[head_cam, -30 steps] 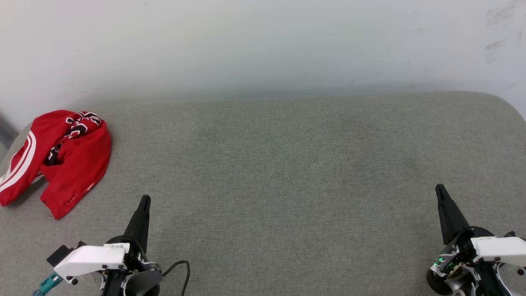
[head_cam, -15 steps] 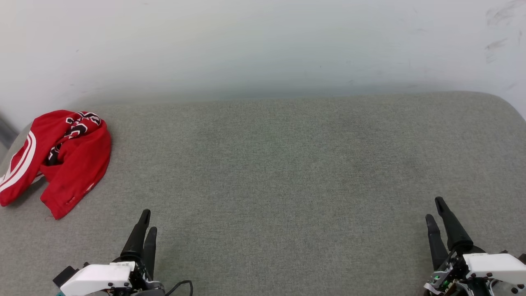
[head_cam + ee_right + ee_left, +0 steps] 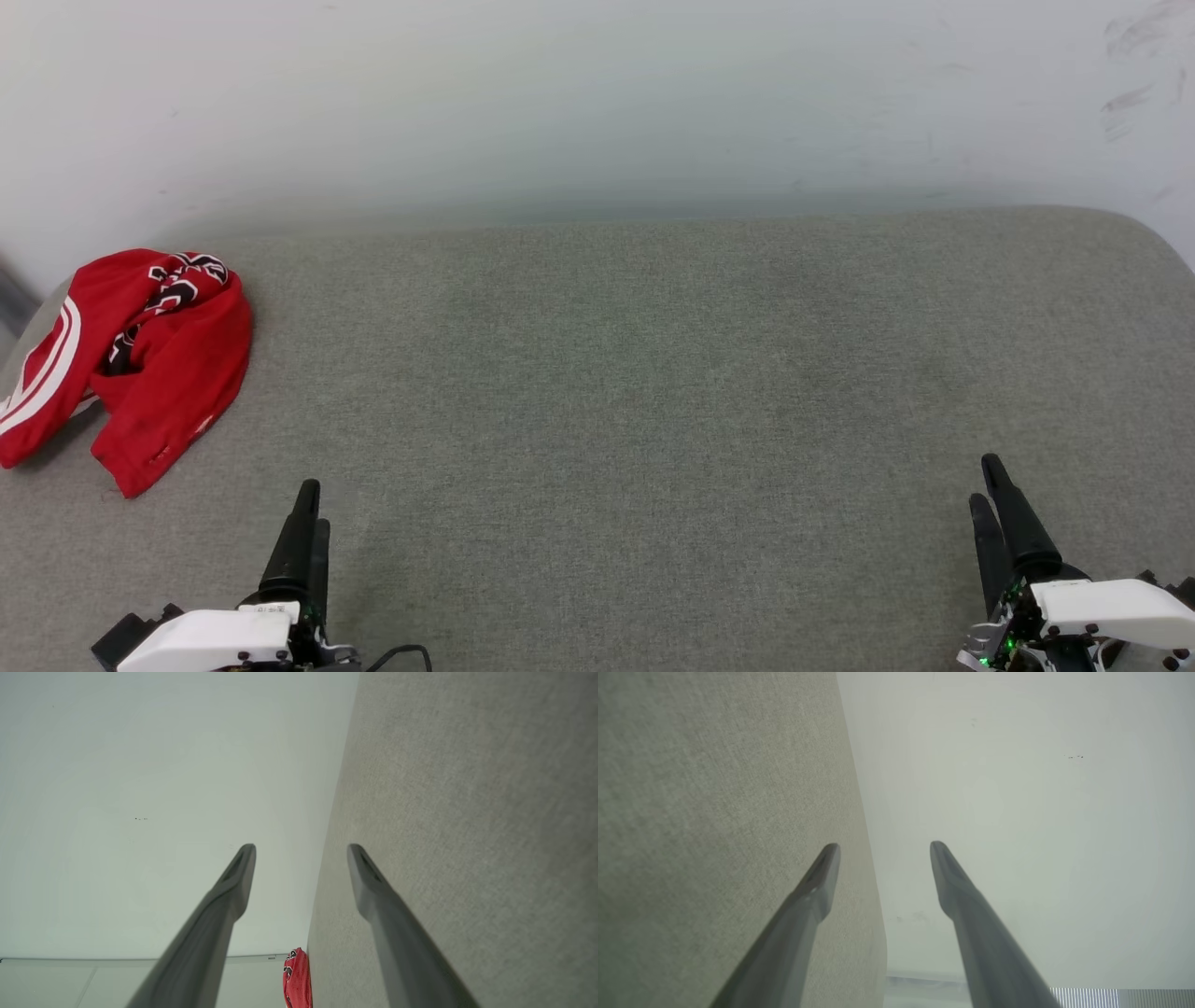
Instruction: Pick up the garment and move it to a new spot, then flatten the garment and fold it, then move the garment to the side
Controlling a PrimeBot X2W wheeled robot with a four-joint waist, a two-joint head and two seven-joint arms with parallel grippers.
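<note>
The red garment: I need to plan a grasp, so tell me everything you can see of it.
The red garment is a crumpled heap of smooth jersey-like fabric, bunched and unfolded. White stripes run along a trim band on its left side; black lettering outlined in white shows among folds near the top, unreadable. A hemmed edge points toward the robot. It lies at the far left corner of the grey woven surface, with nothing else touching it.

A plain, sparsely set-up indoor room, more like a test space than a lived-in home. A wide surface (image 3: 653, 373) covered in grey woven fabric, with rounded corners, stands against a bare white wall (image 3: 597, 93) marked with dark scuffs (image 3: 1134, 56). A crumpled red garment (image 3: 159, 373) lies at its far left corner.
</note>
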